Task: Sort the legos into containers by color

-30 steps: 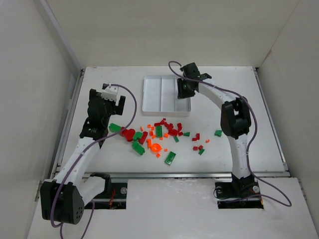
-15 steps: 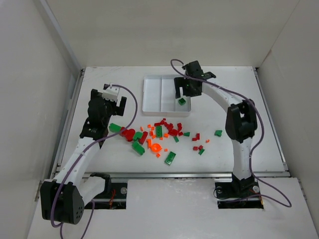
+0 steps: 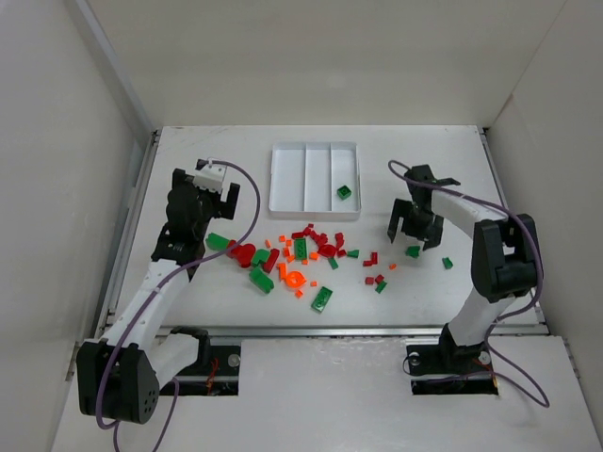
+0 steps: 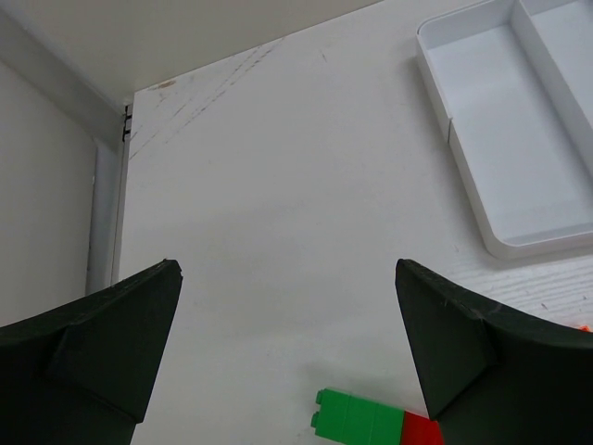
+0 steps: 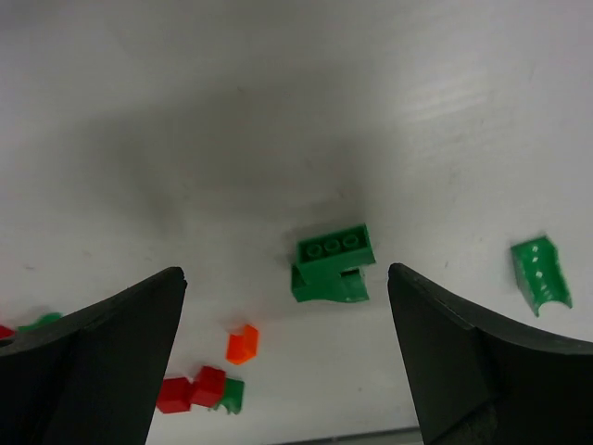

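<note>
A white worktop (image 4: 278,232) is shown with a matt finish, marked by faint scratches and scuffs. The white tray (image 4: 519,139) is seen in smooth moulded plastic with a slight sheen along its rim. A green brick (image 5: 334,264), studded on top, is rendered in hard, shiny plastic, as are the red bricks (image 5: 195,387) and the orange brick (image 5: 241,343). The left claw (image 4: 287,273) and the right claw (image 5: 287,278) are pictured in dark, matt plastic. The left arm (image 3: 151,297) and the right arm (image 3: 462,207) are cased in smooth white shells.

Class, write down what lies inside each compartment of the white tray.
One green brick lies in the right compartment of the tray. The left and middle compartments show bare floor. Nothing covers the tray.
</note>
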### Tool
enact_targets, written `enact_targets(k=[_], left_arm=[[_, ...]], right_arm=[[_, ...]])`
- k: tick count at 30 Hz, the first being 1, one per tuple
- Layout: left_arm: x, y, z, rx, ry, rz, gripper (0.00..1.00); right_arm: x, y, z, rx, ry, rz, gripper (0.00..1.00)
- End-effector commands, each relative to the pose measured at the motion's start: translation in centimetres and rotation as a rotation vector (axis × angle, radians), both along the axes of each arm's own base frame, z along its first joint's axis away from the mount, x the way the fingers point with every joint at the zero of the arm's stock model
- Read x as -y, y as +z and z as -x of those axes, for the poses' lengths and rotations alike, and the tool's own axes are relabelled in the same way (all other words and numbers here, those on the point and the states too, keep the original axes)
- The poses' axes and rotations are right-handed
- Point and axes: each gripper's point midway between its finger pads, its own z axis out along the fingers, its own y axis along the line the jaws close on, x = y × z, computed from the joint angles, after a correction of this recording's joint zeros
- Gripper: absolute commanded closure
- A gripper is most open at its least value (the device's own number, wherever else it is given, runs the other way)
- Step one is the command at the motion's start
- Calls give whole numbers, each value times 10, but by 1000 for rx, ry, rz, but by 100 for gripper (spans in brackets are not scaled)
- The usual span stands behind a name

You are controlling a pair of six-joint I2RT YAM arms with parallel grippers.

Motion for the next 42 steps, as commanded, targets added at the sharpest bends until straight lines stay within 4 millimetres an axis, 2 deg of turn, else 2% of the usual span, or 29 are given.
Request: enact_targets(k=[1,3,8,15,17,22,25,26,28,29,36,37,40,41,42], left_arm=[[7,9,-3,49,-25,18,0],[6,5,-2,40,-25,17,0],[6,8,-1,50,-27,10,0],[2,8,-2,52,-11,-14,0],[2,8,-2,52,-11,-14,0],[1,7,-3,53,-13,-24,0],[1,7,-4,54,-17,-42,0],[1,7,-4,54,-17,-42,0],[0,10,-4,64,-18,-50,0],[0,10,-4,65,-21,-60,0],[2,5,-3,56,-30,-60,0],[2,5,-3,56,-30,-60,0],[3,5,-3,56,-39,-58,0],[5,5,-3,56,-48,-56,0],[5,5,-3,56,-48,-56,0]], right_arm=[[8,2,9,1,-60,41,5],[8,2,6,10,-60,39,6],[14,-16,6,-40,-38,83,12],[18,-23,-2,-34,-3,112,35],[17,-23,-6,-21,7,112,35],[17,-23,-10,-14,18,114,46],[19,-26,-9,-22,25,128,57],[19,-26,-9,-22,25,128,63],[19,-25,-12,-14,33,129,67],[19,-25,-12,-14,33,129,72],[9,-7,-22,60,85,72,92],[7,-7,-24,70,88,60,99],[-2,7,-31,118,130,16,100],[-11,14,-35,144,166,0,100],[-18,28,-41,184,180,-14,100]])
